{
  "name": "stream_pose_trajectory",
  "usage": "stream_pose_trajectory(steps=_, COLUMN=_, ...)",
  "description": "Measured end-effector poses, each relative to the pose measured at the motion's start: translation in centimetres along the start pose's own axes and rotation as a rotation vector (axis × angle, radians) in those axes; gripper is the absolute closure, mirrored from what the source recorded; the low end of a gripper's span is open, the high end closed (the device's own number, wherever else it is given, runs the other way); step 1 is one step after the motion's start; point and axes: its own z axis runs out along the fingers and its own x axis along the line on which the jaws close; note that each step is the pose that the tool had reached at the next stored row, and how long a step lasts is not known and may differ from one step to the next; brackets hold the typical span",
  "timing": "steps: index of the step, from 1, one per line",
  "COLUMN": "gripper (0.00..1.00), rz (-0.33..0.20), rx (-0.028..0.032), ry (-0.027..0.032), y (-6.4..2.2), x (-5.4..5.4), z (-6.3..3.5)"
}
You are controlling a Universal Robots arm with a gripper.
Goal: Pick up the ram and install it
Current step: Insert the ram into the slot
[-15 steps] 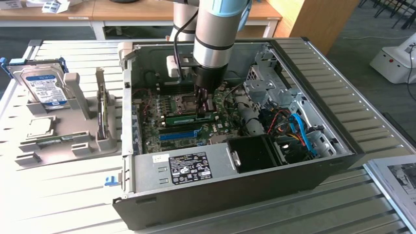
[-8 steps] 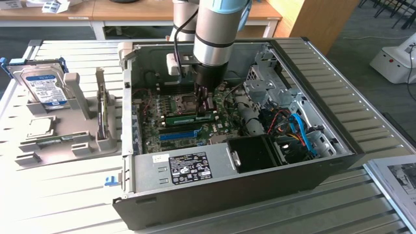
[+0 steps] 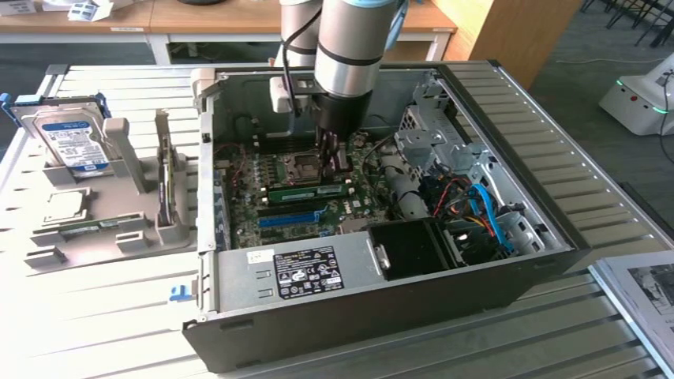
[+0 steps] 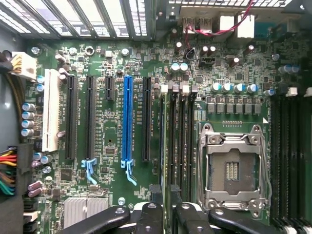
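- The claw [image 4: 165,197] sits closest to my wrist camera. Its black links fan out to either side, and the two fingertips [image 4: 156,195] stand a narrow gap apart, in line with the black memory slots [image 4: 183,136]. I cannot make out anything pinched between them.
- The ram [image 3: 305,189] stands on edge in a slot between the CPU socket [image 3: 295,168] and the blue slot [image 3: 290,217], with a pale sticker on its face. The claw [image 3: 335,162] hangs just above its end toward the exterior view's right.
- Room is tight. A metal drive cage [image 3: 432,130] and red and blue cables [image 3: 479,209] crowd the exterior view's right, and the wall of the computer case [image 3: 207,158] closes off the left.
- The black label [image 3: 305,272] on the power supply [image 3: 234,276] carries white print too small for me to read. The same goes for the blue-white label on the hard drive [image 3: 74,142], which stands in a grey rack [image 3: 116,237] on the counter [image 3: 106,316].
- The arm [image 3: 348,47] drops straight down into the open case, wrist vertical.
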Motion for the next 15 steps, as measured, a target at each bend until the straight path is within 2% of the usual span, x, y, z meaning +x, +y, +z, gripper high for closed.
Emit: stream_pose_trajectory(steps=15, gripper=0.81, rz=0.000, rx=0.0000, ry=0.0000, y=0.09, x=0.0, z=-2.59)
